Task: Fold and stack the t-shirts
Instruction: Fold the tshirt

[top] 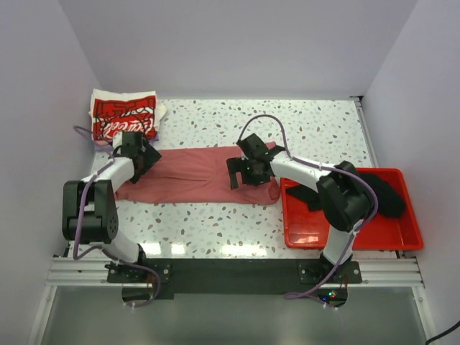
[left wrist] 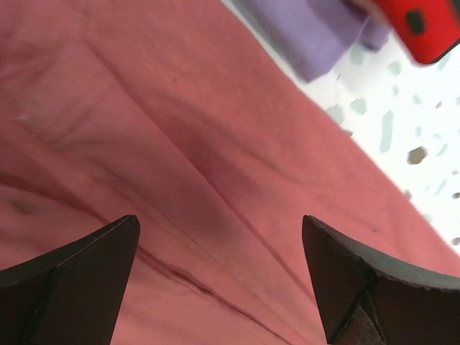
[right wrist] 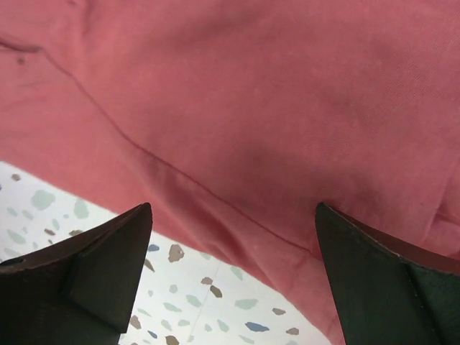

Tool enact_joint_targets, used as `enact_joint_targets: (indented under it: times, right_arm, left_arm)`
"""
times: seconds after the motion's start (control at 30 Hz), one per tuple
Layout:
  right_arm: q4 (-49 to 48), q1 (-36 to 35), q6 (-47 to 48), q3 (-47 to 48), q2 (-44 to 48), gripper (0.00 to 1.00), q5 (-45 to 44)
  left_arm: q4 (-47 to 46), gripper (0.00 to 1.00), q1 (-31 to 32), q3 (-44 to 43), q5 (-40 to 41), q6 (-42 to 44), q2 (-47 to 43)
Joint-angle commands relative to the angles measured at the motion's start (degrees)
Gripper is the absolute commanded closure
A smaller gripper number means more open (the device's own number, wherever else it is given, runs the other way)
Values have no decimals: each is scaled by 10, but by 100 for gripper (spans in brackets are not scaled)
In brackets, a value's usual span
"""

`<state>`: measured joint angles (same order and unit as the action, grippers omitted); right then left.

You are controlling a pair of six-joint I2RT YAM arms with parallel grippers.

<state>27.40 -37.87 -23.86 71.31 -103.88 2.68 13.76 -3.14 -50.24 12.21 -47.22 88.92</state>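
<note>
A dusty-red t-shirt [top: 194,176] lies flat across the middle of the table as a long folded strip. My left gripper [top: 146,154] hovers over its left end, open. In the left wrist view the left gripper [left wrist: 219,219] has only creased red cloth [left wrist: 180,144] beneath it and nothing between its fingers. My right gripper [top: 243,172] stands open over the strip's right part. The right wrist view shows the right gripper [right wrist: 233,208] above the shirt's edge [right wrist: 237,129] and bare table. A folded white shirt with red Coca-Cola print [top: 123,115] sits at the back left. A black shirt [top: 381,192] lies in the bin.
A red plastic bin [top: 309,233] stands at the front right, next to the right arm. White walls close in the table on three sides. A purple cable [top: 83,133] loops by the left arm. Something purple [left wrist: 309,36] lies beside the red shirt's edge.
</note>
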Motion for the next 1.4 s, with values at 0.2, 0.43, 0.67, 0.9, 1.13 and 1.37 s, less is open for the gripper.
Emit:
enact_joint_targets:
  times: [0.2, 0.43, 0.67, 0.9, 1.13, 1.37]
  right_arm:
    - [5, 24, -54, 55, -92, 1, -7]
    - [41, 67, -20, 159, -171, 1, -25]
    - [90, 101, 17, 295, -267, 1, -28]
    - [145, 122, 43, 472, -377, 1, 3]
    - [179, 122, 54, 629, -494, 1, 48]
    - [70, 122, 24, 657, -527, 1, 138]
  left_arm:
    - [-7, 0, 25, 7, -9, 35, 49]
    - [-8, 0, 84, 115, 17, -15, -51]
    - [15, 0, 140, 194, 14, -94, -161]
    - [-21, 0, 282, 257, 2, -202, -162]
    - [5, 0, 424, 205, 19, -276, -131]
    - [55, 0, 568, 161, 24, -343, -95]
